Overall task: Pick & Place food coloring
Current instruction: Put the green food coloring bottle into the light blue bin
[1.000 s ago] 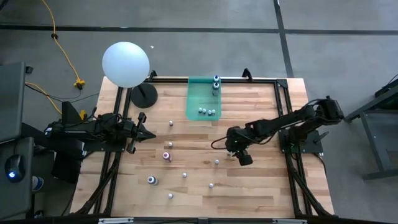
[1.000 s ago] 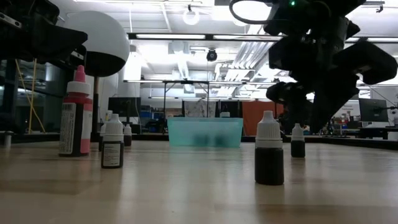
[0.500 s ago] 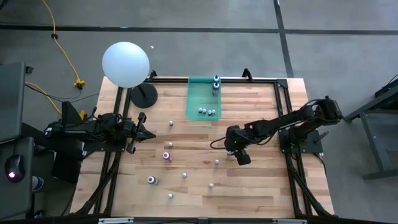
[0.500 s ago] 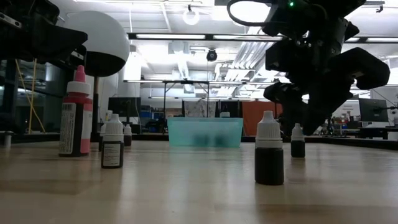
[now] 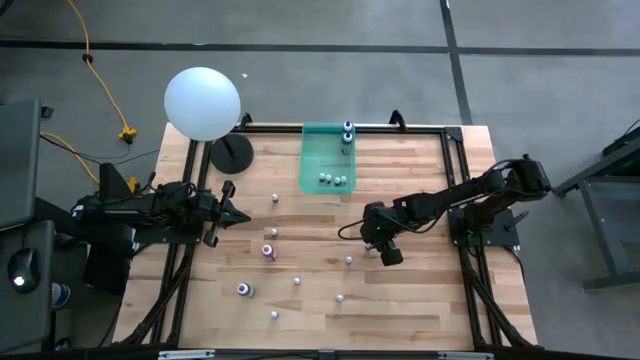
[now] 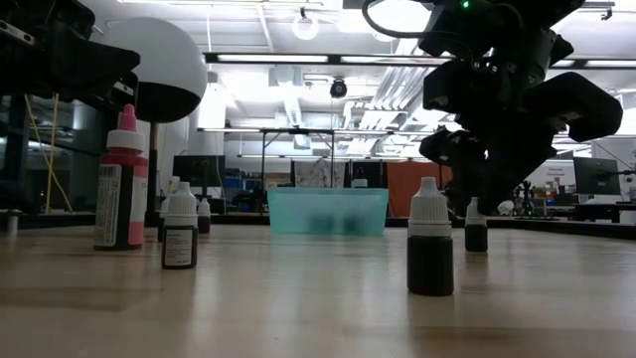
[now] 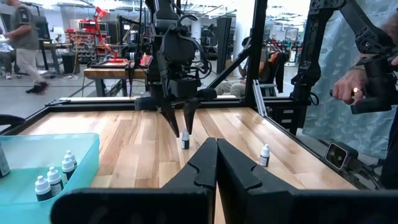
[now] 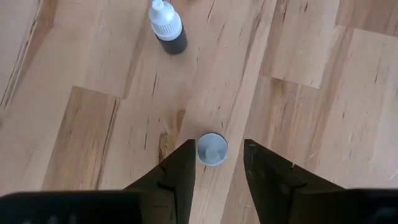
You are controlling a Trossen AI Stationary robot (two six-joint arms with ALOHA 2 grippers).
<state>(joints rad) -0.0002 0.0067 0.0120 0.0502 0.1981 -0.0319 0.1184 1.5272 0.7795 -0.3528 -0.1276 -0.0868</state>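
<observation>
White-capped bottle (image 8: 212,149) between right jaws

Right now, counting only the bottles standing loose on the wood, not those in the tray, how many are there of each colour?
Small white-capped bottles: 7, one of them between the fingers of the right gripper
Pink bottle: 1
Blue bottle: 1
Total: 9
</observation>
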